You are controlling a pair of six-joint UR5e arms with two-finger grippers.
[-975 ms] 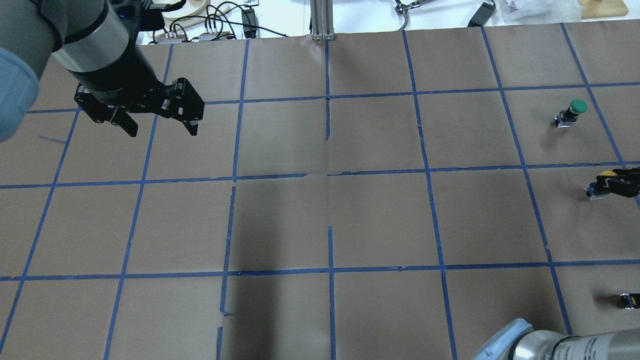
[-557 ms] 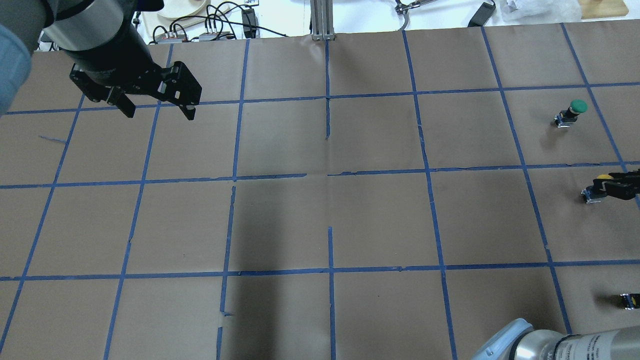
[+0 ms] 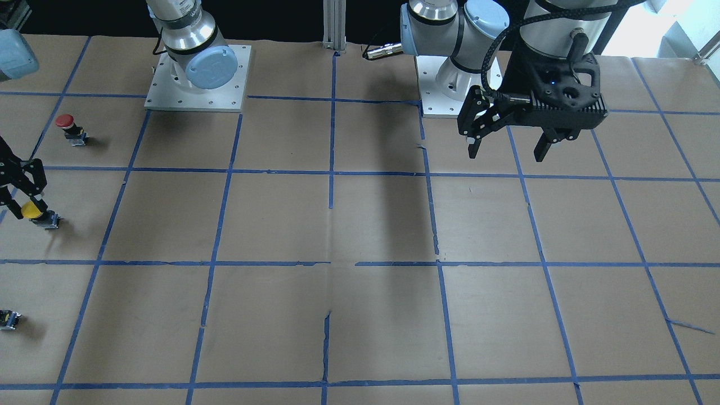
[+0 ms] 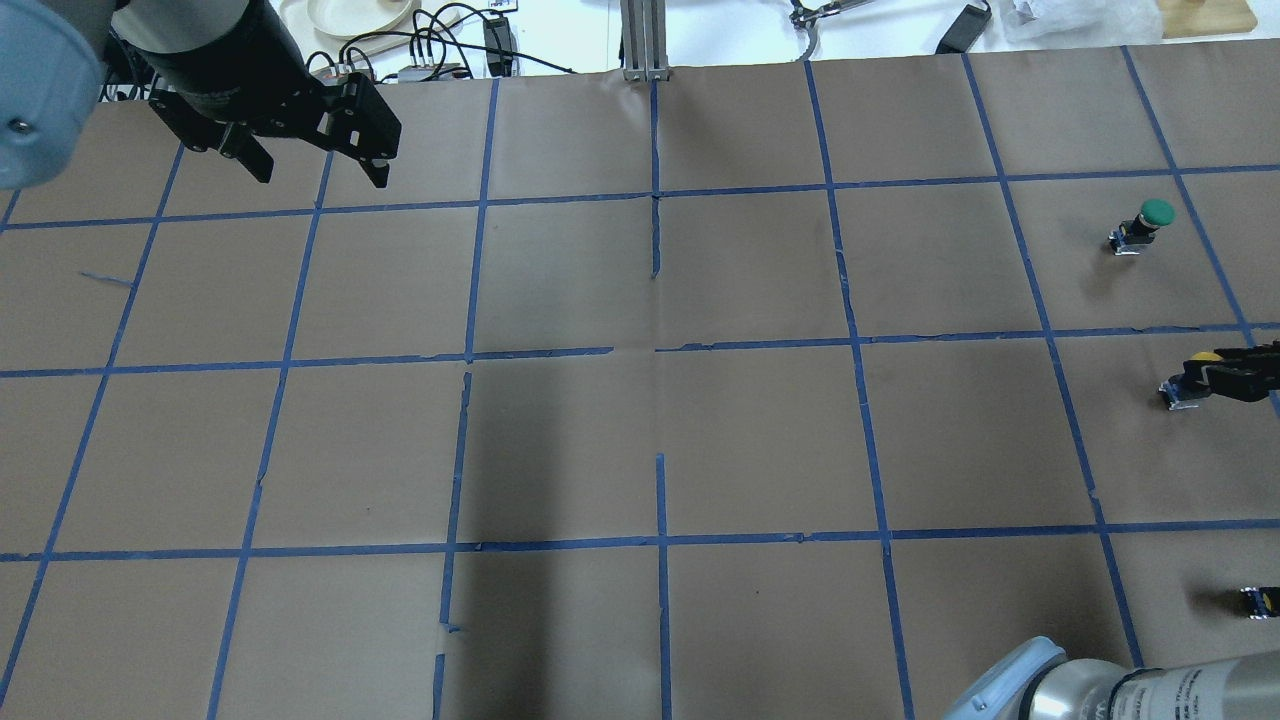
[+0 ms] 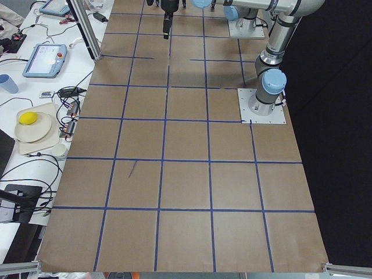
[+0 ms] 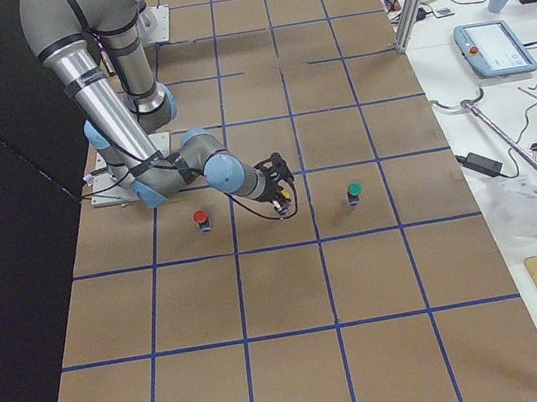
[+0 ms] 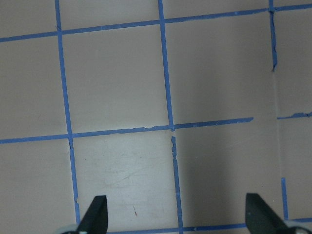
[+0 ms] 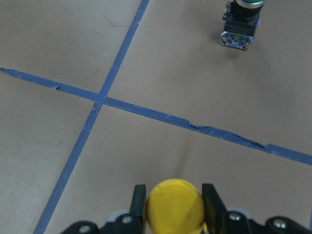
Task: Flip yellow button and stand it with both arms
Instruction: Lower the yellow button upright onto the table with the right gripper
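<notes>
The yellow button (image 4: 1190, 378) is at the table's right edge, tilted, its yellow cap (image 8: 175, 208) clamped between the fingers of my right gripper (image 4: 1222, 376). In the front-facing view the button (image 3: 35, 214) has its grey body low at the paper; I cannot tell if it touches. My right gripper (image 3: 25, 194) is shut on it, and it shows small in the exterior right view (image 6: 282, 195). My left gripper (image 4: 312, 165) is open and empty, held high over the far left of the table, far from the button. It also shows in the front-facing view (image 3: 507, 151) and the left wrist view (image 7: 178, 220).
A green-capped button (image 4: 1146, 224) stands beyond the yellow one and also shows in the right wrist view (image 8: 240, 22). A red-capped button (image 3: 70, 128) stands nearer the robot base. In the top view only its body shows, at the right edge. Brown paper with a blue tape grid (image 4: 660, 440) covers the table.
My left gripper has moved away toward the table's far left edge, still open. My right gripper has barely moved the yellow button.
</notes>
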